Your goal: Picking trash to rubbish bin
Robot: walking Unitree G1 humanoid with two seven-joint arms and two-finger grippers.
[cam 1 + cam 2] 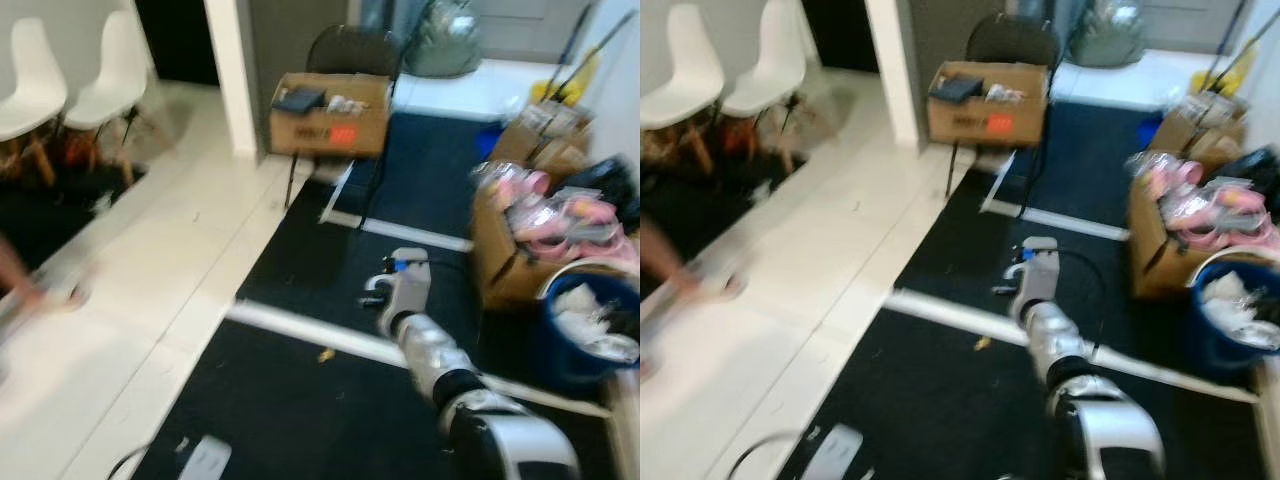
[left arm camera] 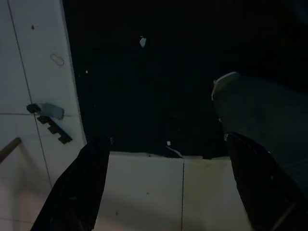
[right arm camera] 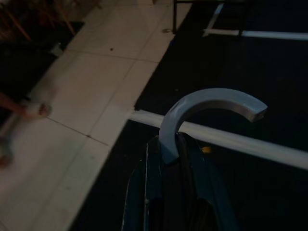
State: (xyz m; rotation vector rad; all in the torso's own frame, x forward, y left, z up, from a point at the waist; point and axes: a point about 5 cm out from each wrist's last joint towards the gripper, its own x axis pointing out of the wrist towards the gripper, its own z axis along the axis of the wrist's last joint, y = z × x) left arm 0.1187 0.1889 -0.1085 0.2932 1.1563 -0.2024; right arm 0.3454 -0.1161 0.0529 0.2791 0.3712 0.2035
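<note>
In the left eye view, the right arm reaches forward over a black mat (image 1: 300,400) crossed by white tape lines, its right gripper (image 1: 385,292) held out above the mat with a small pale curved piece at its tip. A blue rubbish bin (image 1: 575,345), holding crumpled white trash, stands at the right edge just beside an open cardboard box (image 1: 505,265) of pink items. A small yellowish scrap (image 1: 326,354) lies on the mat near a tape line, left of the arm. Farther back a black chair (image 1: 350,60) carries a cardboard carton (image 1: 330,115) with an orange label, and two white chairs (image 1: 70,75) stand at the far left on the pale tiled floor (image 1: 150,280); a blurred part of a person (image 1: 20,285) shows at the left edge. The right eye view gives the same scene, with the bin at the right edge well apart from the gripper, and a flat white object (image 1: 830,450) on the mat near the bottom. In the left wrist view, the left gripper (image 2: 168,187) hangs over the border of dark mat and white tile, its two black fingers (image 2: 82,183) spread wide with nothing between them; small white specks dot the mat. In the right wrist view, the right gripper's fingers are pressed together on the stem of a grey hook-shaped piece (image 3: 207,108), which curves up over the tape line; the yellowish scrap lies just beyond the fingers on the mat.
</note>
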